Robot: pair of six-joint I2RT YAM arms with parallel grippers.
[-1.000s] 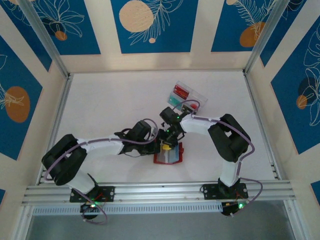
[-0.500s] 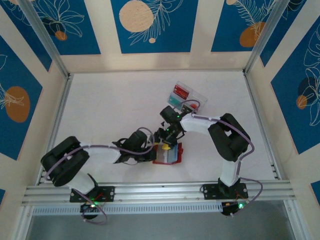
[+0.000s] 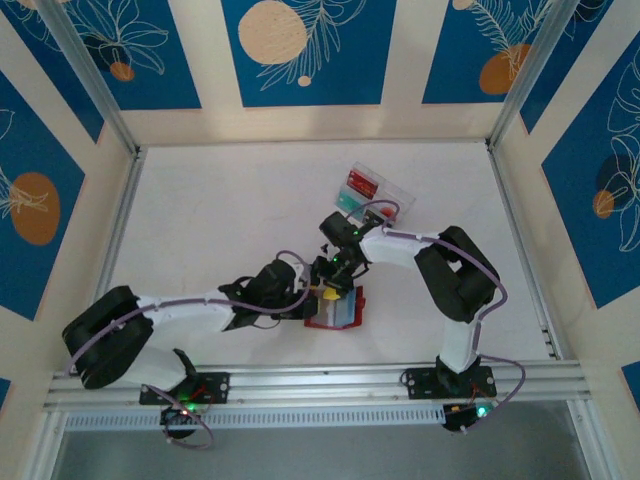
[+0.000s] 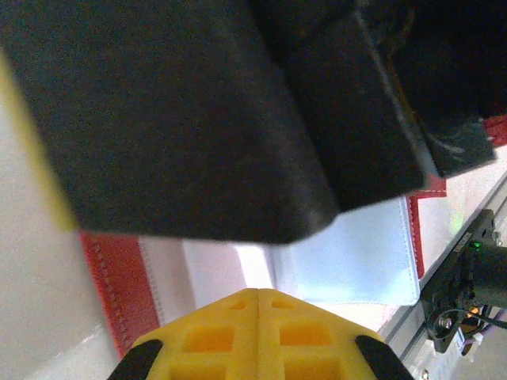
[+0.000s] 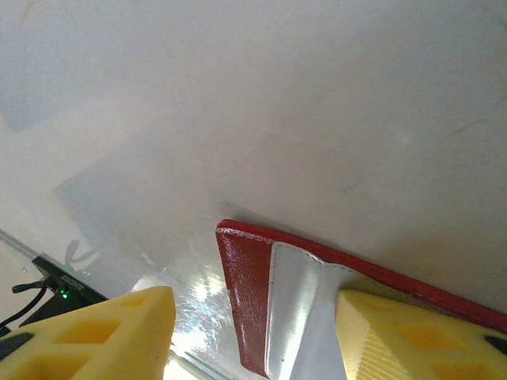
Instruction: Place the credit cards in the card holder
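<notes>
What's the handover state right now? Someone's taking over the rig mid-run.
Left gripper: shut, nothing visible between its fingers, tip at the open card holder.
Right gripper: open, fingers straddling the holder's edge, not clamping it.
Cards: a red card and a teal card lie in the clear box beyond the holder.
Done: holder lies open on the table; no card seen in its pockets.
Left: pick cards, slot them in.

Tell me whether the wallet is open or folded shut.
Open: the wallet lies spread flat, pale clear pockets facing up within its red border.
</notes>
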